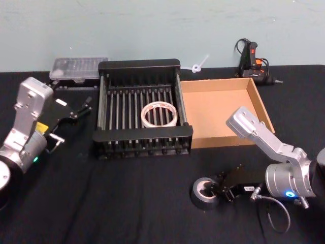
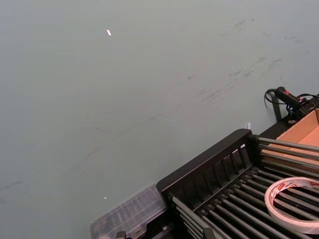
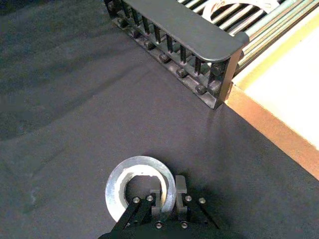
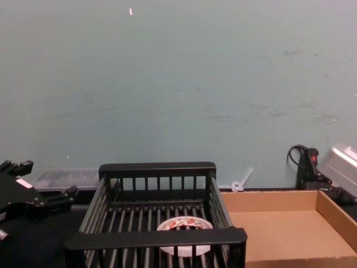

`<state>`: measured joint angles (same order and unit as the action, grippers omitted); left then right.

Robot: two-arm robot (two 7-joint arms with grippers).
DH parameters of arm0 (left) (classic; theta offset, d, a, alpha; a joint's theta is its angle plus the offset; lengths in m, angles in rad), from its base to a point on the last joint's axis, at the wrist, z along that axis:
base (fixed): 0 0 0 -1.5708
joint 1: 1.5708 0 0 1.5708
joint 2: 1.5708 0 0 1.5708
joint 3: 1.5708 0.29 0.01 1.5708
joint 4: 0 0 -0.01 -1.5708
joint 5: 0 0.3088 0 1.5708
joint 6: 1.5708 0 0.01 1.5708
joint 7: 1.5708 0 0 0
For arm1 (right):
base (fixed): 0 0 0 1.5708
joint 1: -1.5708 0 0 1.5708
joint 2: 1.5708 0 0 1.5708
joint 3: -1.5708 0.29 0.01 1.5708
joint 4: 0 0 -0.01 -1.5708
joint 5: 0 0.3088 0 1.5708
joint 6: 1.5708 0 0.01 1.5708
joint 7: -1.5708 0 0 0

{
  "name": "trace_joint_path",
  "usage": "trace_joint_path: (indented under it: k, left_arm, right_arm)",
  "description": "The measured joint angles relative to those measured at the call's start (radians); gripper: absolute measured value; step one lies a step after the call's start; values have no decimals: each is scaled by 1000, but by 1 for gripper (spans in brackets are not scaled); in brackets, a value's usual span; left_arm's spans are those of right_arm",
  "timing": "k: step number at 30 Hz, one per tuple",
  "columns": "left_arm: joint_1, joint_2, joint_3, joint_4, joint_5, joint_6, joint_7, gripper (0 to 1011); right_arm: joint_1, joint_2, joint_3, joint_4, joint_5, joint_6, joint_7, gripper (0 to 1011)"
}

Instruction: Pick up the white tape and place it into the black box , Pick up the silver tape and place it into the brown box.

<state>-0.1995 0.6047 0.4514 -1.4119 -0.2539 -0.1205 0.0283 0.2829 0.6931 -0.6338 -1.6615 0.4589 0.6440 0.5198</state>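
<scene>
The white tape (image 1: 159, 114) lies in the black box (image 1: 142, 143). Your right claw (image 3: 167, 195) pinches the wall of the silver tape (image 3: 140, 193) on the desk (image 1: 127, 203), seemingly narrow. Squeeze firmly, lift straight, then carry to the brown box (image 1: 213, 109).

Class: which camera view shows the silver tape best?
The right wrist view: the silver tape lies flat and close, its ring between the right gripper's jaws. The head view shows it small on the cloth, the gripper beside it.
</scene>
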Motion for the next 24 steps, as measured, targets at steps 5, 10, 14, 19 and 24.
trace_joint_path:
  k: [5,10,14,19,24]
  left_arm:
    - [0,0,0,0,0,0,0,1001]
    - [0,0,0,0,0,0,0,1002]
    - [0,0,0,0,0,0,0,1001]
    - [0,0,0,0,0,0,0,1001]
    - [0,0,0,0,0,0,0,1001]
  right_arm:
    - [0,0,0,0,0,0,0,182]
    - [-3,-1,15,-1,9,-4,-1,182]
    - [-10,-5,41,-8,25,-15,-21,182]
    - [-7,-21,89,-10,35,-38,-74,182]
    - [15,-51,132,9,29,-52,-136,182]
